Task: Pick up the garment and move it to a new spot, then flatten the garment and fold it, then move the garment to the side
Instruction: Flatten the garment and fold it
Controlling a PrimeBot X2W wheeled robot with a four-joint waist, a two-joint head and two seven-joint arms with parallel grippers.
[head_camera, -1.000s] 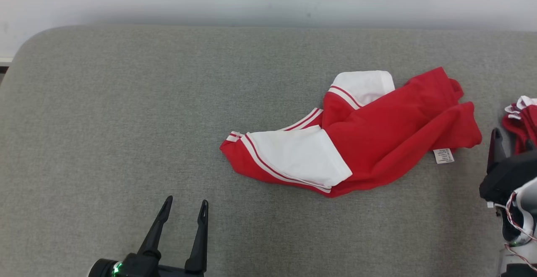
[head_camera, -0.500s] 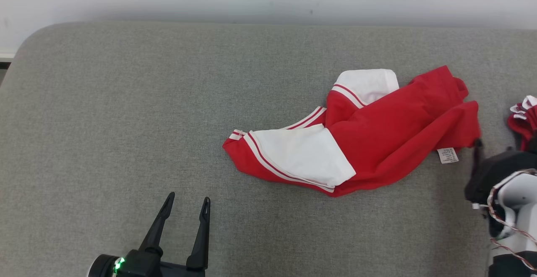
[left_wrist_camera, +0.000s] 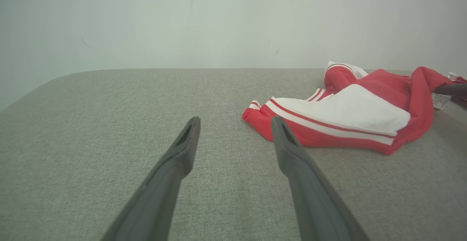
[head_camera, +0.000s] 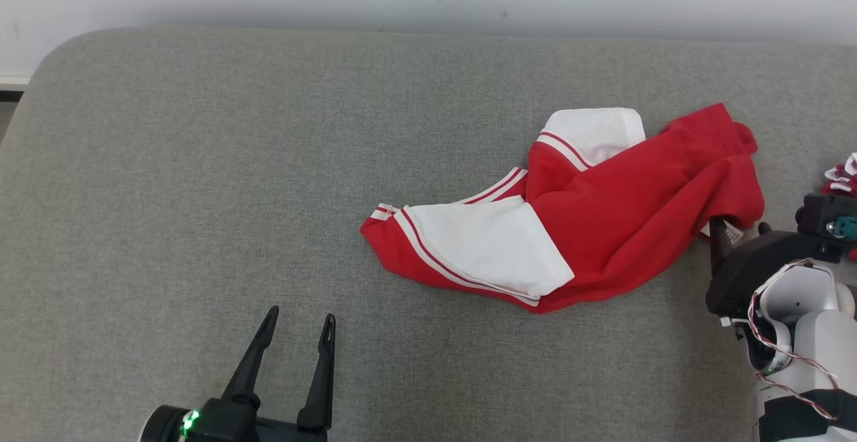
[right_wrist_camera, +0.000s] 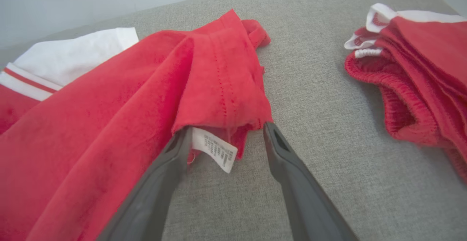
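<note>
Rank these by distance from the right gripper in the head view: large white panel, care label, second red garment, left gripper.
1. care label, right at the right gripper.
2. second red garment, at the right edge.
3. large white panel, toward the middle.
4. left gripper, lower left.

Bright even light, soft faint shadows, no glare, wrist views slightly soft, edges mildly bent

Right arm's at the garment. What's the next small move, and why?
Probably ease the right gripper a touch forward, then shut it. Its fingers stand open on either side of the garment's red corner, by the white label, with the tips just at the cloth's edge, so closing here might catch little fabric.
</note>
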